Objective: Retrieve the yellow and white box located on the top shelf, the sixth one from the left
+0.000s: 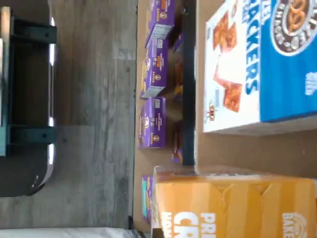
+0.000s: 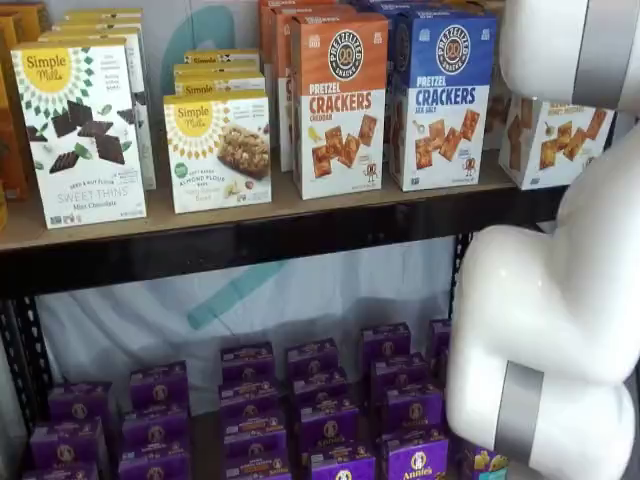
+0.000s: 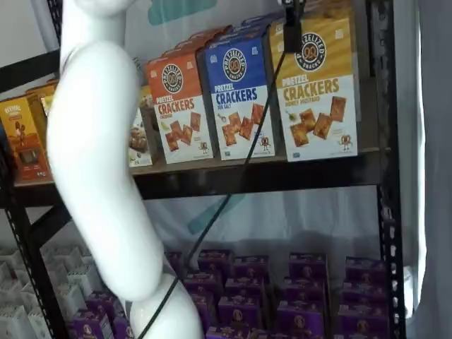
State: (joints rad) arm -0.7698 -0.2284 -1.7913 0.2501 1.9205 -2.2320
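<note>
Black-fingered gripper (image 3: 292,28) hangs from above with its jaws drawn together. Only one finger shows in a shelf view, lying against the upper front of the yellow box (image 3: 314,92), so it appears clamped on the box's top edge. Directly below the tool, the box stands upright on the top shelf (image 3: 282,173), already partly drawn out past the shelf's front edge. Just beside it, on the arm's (image 3: 99,176) side, stands the blue box (image 3: 236,99), and beyond that the orange box (image 3: 176,109). By this showing the reach and the grasp look done. Pulling the box clear of its neighbours and off the shelf remains.
</note>
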